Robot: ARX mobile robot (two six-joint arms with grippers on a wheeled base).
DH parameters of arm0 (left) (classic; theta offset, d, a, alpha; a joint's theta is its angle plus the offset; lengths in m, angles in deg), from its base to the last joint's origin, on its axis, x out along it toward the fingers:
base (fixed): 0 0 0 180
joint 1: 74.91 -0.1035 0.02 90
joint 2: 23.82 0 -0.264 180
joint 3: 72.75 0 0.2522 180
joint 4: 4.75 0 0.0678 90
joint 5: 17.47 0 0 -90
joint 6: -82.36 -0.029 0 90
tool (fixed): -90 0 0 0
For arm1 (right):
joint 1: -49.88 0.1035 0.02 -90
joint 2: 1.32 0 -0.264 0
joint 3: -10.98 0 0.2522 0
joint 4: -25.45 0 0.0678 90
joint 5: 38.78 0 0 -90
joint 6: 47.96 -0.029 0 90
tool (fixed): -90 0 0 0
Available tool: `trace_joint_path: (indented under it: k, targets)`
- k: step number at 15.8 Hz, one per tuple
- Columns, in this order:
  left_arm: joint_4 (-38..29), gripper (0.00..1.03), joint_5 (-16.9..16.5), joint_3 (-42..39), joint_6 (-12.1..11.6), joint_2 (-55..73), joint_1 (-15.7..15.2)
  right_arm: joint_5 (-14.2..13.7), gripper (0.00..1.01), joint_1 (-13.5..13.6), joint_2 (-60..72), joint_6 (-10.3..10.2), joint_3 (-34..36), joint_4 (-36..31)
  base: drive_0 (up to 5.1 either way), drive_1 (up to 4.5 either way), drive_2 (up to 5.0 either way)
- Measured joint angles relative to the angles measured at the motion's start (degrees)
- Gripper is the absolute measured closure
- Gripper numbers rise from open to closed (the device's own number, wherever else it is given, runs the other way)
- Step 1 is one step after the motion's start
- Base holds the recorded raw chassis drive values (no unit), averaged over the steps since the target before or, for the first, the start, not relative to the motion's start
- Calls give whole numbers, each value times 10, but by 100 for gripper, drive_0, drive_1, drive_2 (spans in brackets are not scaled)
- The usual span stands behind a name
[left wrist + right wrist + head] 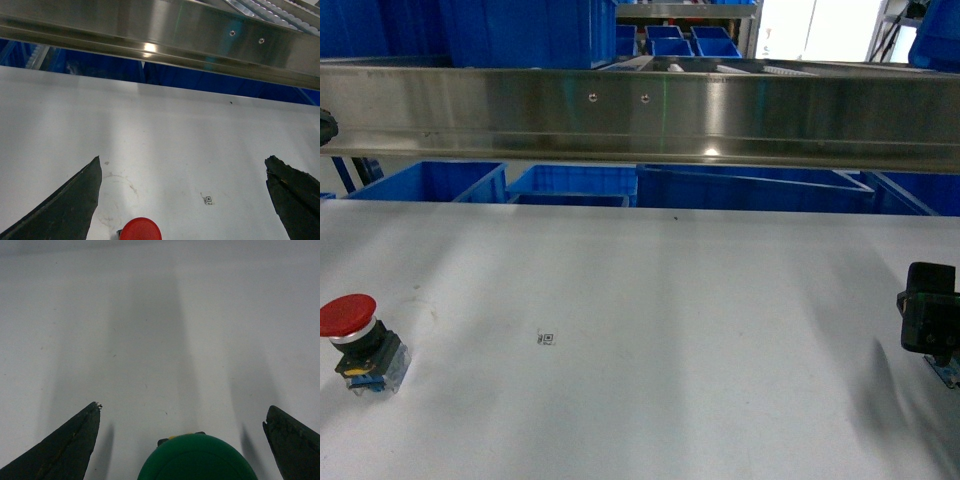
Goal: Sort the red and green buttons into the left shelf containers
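The red button [355, 335] stands on the white table [650, 330] at the far left, its mushroom cap up and its clear-bluish block on the table. In the left wrist view its red cap [141, 229] shows at the bottom edge, between and just behind the fingertips of my open left gripper [184, 160]. My right gripper [183, 407] is also open, with the green button's cap [197, 460] low between its fingers and touching neither. Large blue crates [520, 30] sit on the shelf at upper left. Only a small black part of the left gripper shows at the left edge of the head view.
A steel shelf rail [640, 110] runs across above the table's far edge. More blue crates [430, 182] stand behind the table, below the rail. A small square marker [547, 338] lies mid-table. The right arm's black wrist body [930, 320] shows at the right edge.
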Motion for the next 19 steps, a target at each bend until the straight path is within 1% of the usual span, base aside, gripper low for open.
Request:
trace_joint_path:
  k: [2,5,6,7,9,10,12,13,19]
  targets:
    - [0,5,0,0,0,0,0,2,3,-3,32,-1,-22,-10,0,0,0]
    - [0,5,0,0,0,0,0,2,3,-10,81,16,-44,-19,0,0,0]
    - [0,5,0,0,0,0,0,2,4,-10,90,17,-45,-23,0,0,0]
    - [0,5,0,0,0,0,0,3,18,-11,94,21,-44,-32,0,0,0]
    - [0,5,0,0,0,0,0,4,40,-10,97,26,-43,-54,0,0,0]
    - [0,5,0,0,0,0,0,4,52,-10,101,28,-40,-65,0,0,0]
    - [0,5,0,0,0,0,0,8,73,-10,102,32,-34,-73,0,0,0]
    - [0,5,0,0,0,0,0,8,76,-10,99,36,-31,-74,0,0,0]
    - [0,5,0,0,0,0,0,9,76,-8,82,38,-14,-78,0,0,0]
